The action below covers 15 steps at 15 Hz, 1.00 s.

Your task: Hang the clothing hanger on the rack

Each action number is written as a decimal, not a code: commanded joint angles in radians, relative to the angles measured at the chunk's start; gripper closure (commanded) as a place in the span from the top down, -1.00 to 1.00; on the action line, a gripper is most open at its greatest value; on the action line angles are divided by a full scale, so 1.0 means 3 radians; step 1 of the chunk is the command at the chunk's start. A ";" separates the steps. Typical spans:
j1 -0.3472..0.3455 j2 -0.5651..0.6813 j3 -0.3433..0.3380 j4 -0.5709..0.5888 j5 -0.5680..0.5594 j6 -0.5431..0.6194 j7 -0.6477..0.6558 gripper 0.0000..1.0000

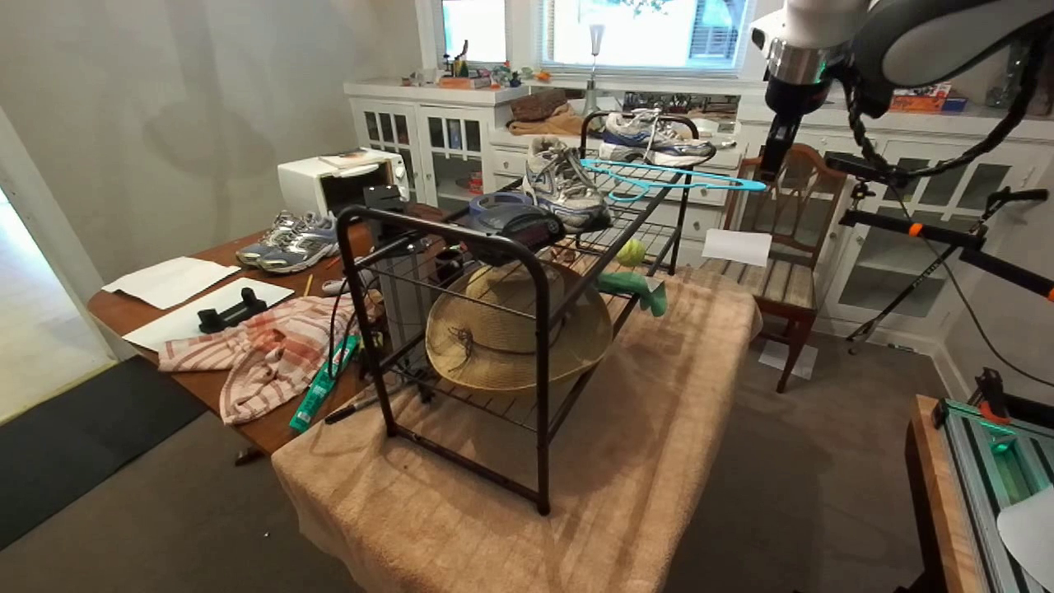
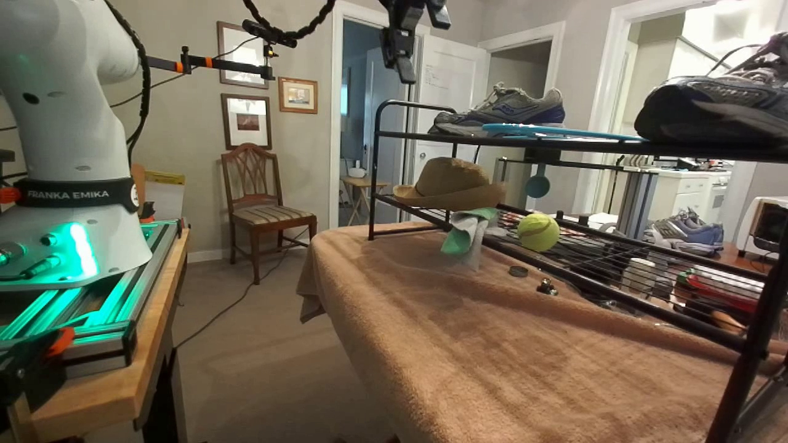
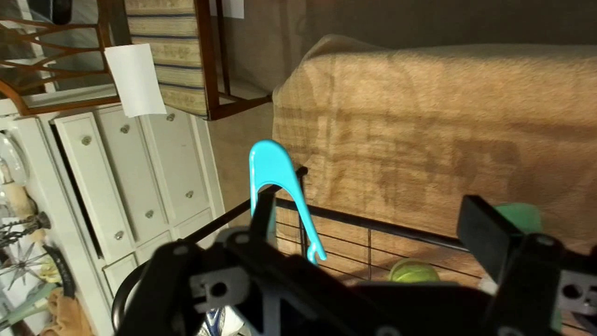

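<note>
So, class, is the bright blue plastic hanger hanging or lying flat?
Lying flat: both exterior views show the blue hanger level atop the black metal-tube rack.

Light blue hanger is lying flat on top of the black metal rack, in front of a grey running shoe. The gripper hangs up high, partly cut off, fingers spread apart. One level down there's a tan cowboy hat, a tennis ball and some green-and-grey cloth drooping over the edge. Beige towel underneath, wooden chair back by the wall
</note>
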 commanded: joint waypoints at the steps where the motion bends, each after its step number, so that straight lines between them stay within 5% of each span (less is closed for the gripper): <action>1: -0.0126 0.0497 0.0021 0.0169 -0.0484 0.0296 0.0647 1.00; 7: -0.0106 0.0924 -0.0092 0.0425 -0.0875 0.0288 0.1308 1.00; 15: -0.0107 0.1213 -0.0234 0.0573 -0.1511 0.0573 0.1424 1.00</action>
